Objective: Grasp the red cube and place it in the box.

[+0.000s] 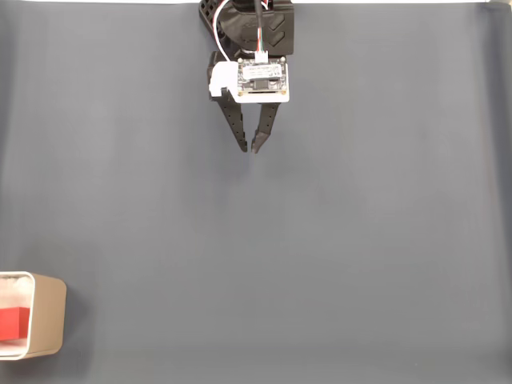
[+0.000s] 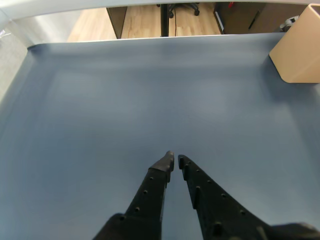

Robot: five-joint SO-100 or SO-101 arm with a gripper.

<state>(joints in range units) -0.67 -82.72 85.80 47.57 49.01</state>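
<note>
In the fixed view the red cube sits inside the box, at the bottom left edge of the grey worktop. The end effector hangs far away, near the top, holding nothing, its tips almost touching and probably closed.
</note>
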